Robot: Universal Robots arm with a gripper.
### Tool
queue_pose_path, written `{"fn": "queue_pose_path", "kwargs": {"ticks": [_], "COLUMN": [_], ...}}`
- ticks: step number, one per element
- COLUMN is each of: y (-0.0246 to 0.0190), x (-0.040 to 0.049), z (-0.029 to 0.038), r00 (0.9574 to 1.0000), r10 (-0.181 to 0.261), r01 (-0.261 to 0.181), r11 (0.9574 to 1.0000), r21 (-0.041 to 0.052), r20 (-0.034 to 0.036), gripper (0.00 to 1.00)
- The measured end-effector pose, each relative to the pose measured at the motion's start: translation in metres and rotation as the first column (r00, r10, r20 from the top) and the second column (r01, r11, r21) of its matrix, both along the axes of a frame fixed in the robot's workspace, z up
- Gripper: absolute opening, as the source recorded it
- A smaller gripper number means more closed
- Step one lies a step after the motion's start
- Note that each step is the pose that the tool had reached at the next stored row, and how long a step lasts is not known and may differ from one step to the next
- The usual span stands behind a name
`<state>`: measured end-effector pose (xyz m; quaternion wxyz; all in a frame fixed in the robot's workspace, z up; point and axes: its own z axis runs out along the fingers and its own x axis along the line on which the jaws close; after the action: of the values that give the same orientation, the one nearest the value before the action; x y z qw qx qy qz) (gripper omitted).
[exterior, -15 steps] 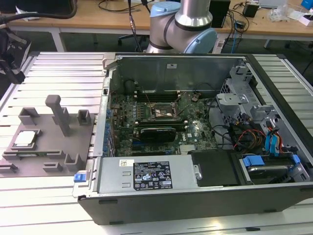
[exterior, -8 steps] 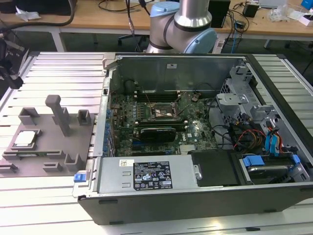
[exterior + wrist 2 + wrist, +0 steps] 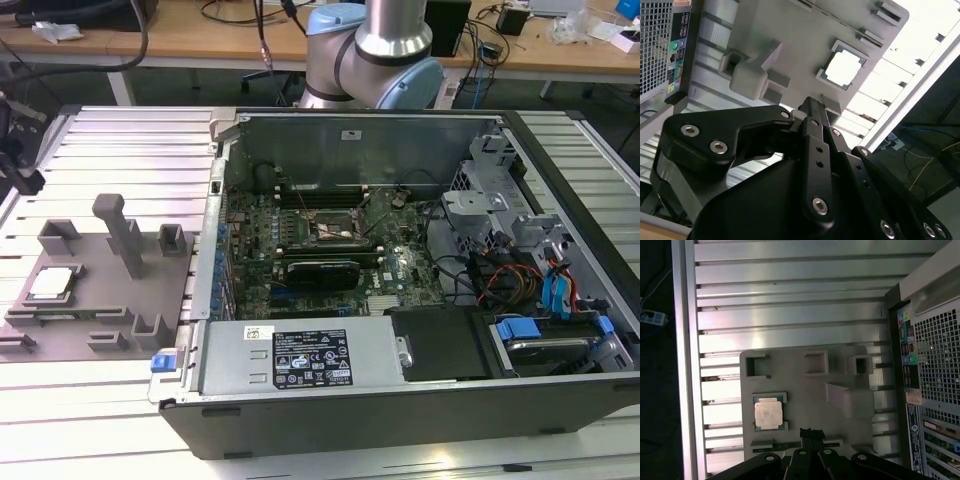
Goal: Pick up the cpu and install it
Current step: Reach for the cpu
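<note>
The cpu (image 3: 52,284), a small square chip with a silvery top, lies flat in a recess of the grey fixture plate (image 3: 100,300) at the exterior view's left. Both wrist views look down on the cpu (image 3: 769,413) (image 3: 843,68) from well above. My gripper (image 3: 811,432) (image 3: 815,107) is black, its fingertips pressed together with nothing between them, hanging high over the fixture plate (image 3: 800,385) and off to one side of the chip. The motherboard's socket (image 3: 335,228) lies open inside the computer case (image 3: 400,400).
A tall grey post (image 3: 120,230) and several low blocks stand on the fixture plate. The case holds a power supply (image 3: 300,357), a drive cage (image 3: 480,200) and coloured cables (image 3: 520,285). Everything rests on a slatted aluminium table (image 3: 130,140).
</note>
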<state>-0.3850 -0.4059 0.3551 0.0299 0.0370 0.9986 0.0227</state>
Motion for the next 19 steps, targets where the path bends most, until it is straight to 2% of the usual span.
{"fn": "queue_pose_path", "kwargs": {"ticks": [3,5,7,9,19], "y": [-0.0062,-0.0088,-0.0138,-0.0156,-0.0158], "x": [-0.0024,-0.0031,-0.0039,-0.0044,-0.008], "z": [-0.0084,-0.0109,-0.0145,-0.0177,-0.0386], "r00": [1.0,1.0,1.0,1.0,1.0], "r10": [0.0,0.0,0.0,0.0,0.0], "r01": [0.0,0.0,0.0,0.0,0.0], "r11": [1.0,1.0,1.0,1.0,1.0], "r21": [0.0001,0.0,0.0,0.0001,0.0001], "r20": [0.0,0.0,0.0,0.0001,0.0001], "gripper": [0.11,0.11,0.11,0.11,0.11]}}
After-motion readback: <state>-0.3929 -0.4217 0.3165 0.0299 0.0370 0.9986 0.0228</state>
